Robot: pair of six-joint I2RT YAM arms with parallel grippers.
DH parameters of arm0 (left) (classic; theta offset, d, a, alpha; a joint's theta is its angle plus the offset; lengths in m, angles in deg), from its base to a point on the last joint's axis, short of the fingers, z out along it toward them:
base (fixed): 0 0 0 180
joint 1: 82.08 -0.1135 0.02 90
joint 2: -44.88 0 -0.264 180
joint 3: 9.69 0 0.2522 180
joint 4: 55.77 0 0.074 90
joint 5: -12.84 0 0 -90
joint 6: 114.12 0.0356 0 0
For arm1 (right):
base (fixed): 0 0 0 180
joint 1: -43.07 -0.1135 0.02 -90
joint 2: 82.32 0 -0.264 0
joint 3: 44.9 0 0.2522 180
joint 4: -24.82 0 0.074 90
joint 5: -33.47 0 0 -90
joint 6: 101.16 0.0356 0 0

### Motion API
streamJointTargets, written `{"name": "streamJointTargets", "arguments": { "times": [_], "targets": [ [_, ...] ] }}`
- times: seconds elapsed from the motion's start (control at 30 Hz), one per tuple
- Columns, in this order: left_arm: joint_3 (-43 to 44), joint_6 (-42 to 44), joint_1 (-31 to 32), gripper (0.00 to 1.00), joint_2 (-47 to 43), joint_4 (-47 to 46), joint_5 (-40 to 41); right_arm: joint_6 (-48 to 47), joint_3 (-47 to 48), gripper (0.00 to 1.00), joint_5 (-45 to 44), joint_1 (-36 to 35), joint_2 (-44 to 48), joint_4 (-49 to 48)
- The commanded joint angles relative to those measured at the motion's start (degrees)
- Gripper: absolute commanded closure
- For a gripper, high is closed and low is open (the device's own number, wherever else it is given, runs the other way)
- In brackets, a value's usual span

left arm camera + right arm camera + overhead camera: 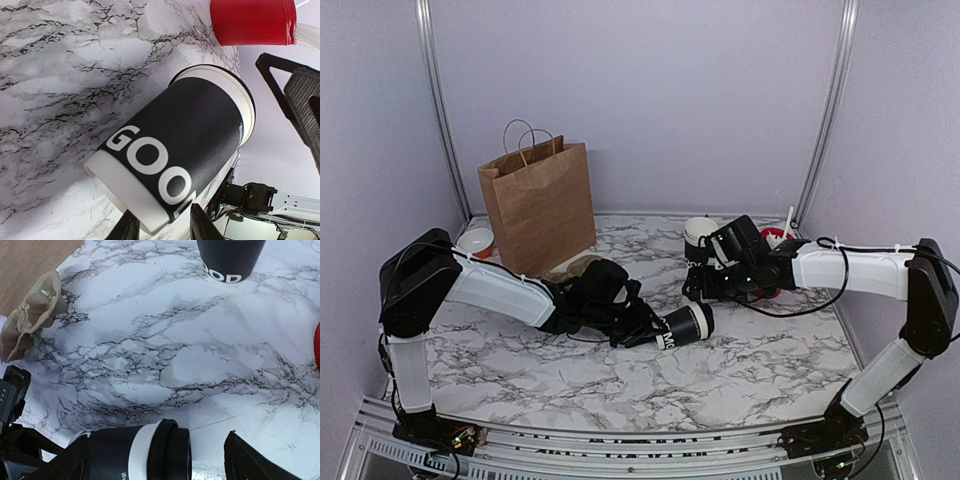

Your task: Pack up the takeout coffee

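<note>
While the brown paper bag stands at the bench's left rear, the left end effector is clamped partway closed on the base of the lidded takeout coffee, tipped sideways at mid-bench. The right end effector gapes wide, holding nothing, fingers either side of the lid.

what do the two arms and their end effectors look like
Both match: white tubular links between bulky black joints, on the left arm and the right arm. A thin black cable loops beside the right one's white link. The left end effector and right end effector are all black, two fingers each.
</note>
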Motion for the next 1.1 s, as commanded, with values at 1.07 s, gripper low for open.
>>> {"name": "streamJointTargets", "arguments": {
  "times": [1.07],
  "targets": [
    [1.86, 3.47, -3.28, 0.76, 4.19, -1.14, -1.76, 7.76, 10.82, 0.19, -5.47, -15.91, -2.69, 6.94]
  ]
}}
